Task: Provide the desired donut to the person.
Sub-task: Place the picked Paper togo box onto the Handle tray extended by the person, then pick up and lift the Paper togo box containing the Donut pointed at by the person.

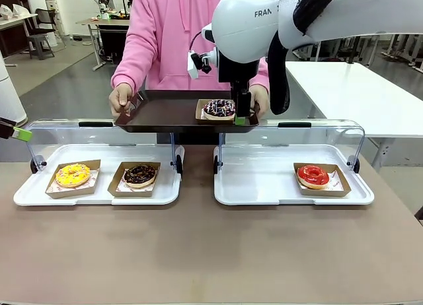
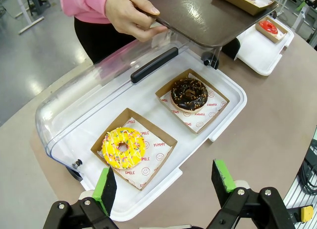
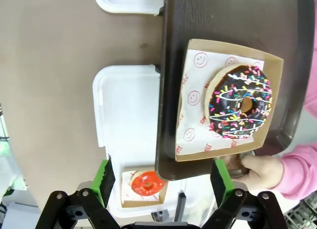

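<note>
Hovering just beside the carton, the right gripper has its jaws spread wide and grips nothing. The sprinkled chocolate donut sits in its cardboard carton on the dark serving tray, toward that tray's right end. The person holds the tray by both ends above the far edge of the tabletop, 1 hand close to the carton. Delivery looks all but done, so the step in hand is most likely a clean withdrawal.

To do it well, the jaws should stay fully apart and rise straight up until the fingertips clear the carton's walls. Any sideways drift could catch the rim and slide the carton along a tray that is only hand-held. The arm should not press downward, since the person bears the load. Only after clearing should it travel back, passing above the raised clear lid of the right display case, where the red donut lies near the right end.

The left gripper hangs with jaws apart and empty just off the left end of the left display case, which holds the yellow donut and the plain chocolate donut.
</note>
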`<state>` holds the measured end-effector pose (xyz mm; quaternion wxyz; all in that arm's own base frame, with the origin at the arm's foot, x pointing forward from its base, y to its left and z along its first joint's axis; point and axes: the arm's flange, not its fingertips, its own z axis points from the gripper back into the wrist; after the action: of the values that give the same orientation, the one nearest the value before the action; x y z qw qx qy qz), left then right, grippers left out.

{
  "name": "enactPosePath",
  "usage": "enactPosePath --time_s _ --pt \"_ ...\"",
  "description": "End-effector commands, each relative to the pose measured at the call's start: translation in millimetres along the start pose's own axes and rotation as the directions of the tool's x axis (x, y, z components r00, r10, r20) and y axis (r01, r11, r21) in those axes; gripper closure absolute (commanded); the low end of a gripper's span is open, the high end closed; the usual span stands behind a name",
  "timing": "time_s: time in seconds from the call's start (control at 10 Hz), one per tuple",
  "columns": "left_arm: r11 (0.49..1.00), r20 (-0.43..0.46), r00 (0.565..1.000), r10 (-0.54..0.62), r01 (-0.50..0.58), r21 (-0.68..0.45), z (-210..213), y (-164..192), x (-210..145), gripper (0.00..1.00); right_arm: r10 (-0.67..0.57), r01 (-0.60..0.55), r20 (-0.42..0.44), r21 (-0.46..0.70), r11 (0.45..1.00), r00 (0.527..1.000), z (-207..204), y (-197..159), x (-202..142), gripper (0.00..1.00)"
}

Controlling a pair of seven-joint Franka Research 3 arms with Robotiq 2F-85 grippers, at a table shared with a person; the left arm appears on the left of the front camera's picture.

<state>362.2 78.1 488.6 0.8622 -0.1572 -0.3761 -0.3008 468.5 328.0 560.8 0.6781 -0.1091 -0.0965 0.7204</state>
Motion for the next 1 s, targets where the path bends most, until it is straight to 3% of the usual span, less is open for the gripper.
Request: enactPosePath --time_s 0.0,0.1,0.9 --pt "1.000 0.012 1.000 0.003 -0.003 -0.011 -0.6 1.3 -0.7 0.00 -0.030 0.033 -0.023 0.149 0.988 0.999 9.7 -12.0 10.0 0.00" --pt "1.000 0.012 1.000 0.003 -0.003 -0.011 -0.6 1.3 -0.7 0.00 0.000 0.000 0.000 0.000 1.000 1.000 0.0 0.0 0.0 0.00" --pt "1.000 0.012 1.000 0.003 -0.003 -0.011 -0.6 1.3 -0.7 0.00 0.000 0.000 0.000 0.000 1.000 1.000 0.0 0.0 0.0 0.00"
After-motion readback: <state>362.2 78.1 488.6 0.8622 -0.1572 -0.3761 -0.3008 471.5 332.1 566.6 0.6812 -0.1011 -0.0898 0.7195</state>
